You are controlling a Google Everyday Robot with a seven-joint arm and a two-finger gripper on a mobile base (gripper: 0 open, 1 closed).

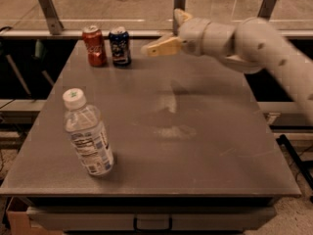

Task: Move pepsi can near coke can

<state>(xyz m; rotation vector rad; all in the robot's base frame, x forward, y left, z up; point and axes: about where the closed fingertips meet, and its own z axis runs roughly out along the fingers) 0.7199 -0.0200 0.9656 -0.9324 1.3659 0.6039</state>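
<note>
The pepsi can (120, 46), dark blue with a silver top, stands upright at the far left of the grey table (195, 146). The red coke can (94, 46) stands upright right beside it on its left, with a narrow gap between them. My gripper (168, 32) is above the far middle of the table, to the right of the pepsi can and clear of it. Its fingers are spread apart and hold nothing.
A clear plastic water bottle (88, 134) with a white cap stands near the front left of the table. A rail with metal posts (48, 5) runs behind the table's far edge. My arm (259, 43) reaches in from the right.
</note>
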